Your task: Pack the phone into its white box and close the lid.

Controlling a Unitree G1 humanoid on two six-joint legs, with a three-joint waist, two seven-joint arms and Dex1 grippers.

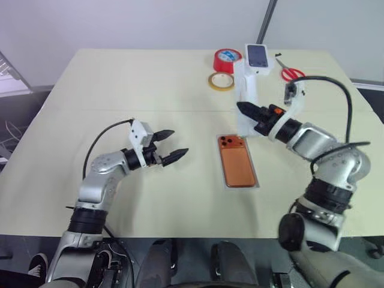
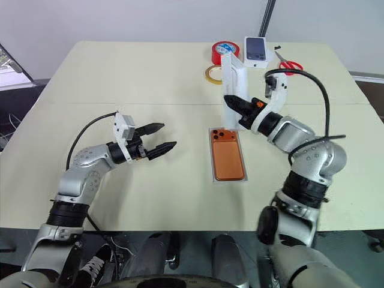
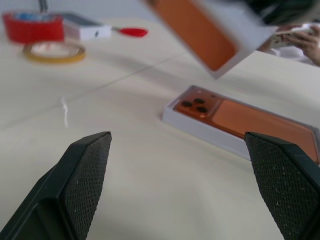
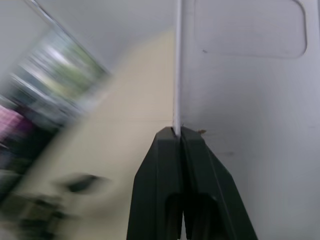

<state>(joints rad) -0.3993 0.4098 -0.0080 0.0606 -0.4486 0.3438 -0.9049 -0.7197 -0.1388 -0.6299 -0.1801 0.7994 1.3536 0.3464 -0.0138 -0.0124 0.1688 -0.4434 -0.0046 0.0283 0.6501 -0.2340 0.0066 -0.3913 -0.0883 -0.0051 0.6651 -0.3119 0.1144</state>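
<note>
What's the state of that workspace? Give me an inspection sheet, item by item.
Surface: cream table, a seam across it.
Job's things: phone lies lenses-up in the white box; lid held on edge behind it.
Clutter: red tape roll, yellow tape ring, small carton, scissors at the far edge.
Grippers: left pincer open, empty; right pincer shut on the lid.
Cables: black cable on the left arm, another cable on the right.
Surroundings: a person's hand beyond the table.

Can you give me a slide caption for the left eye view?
Right gripper lifts the lid above the boxed phone.
</note>
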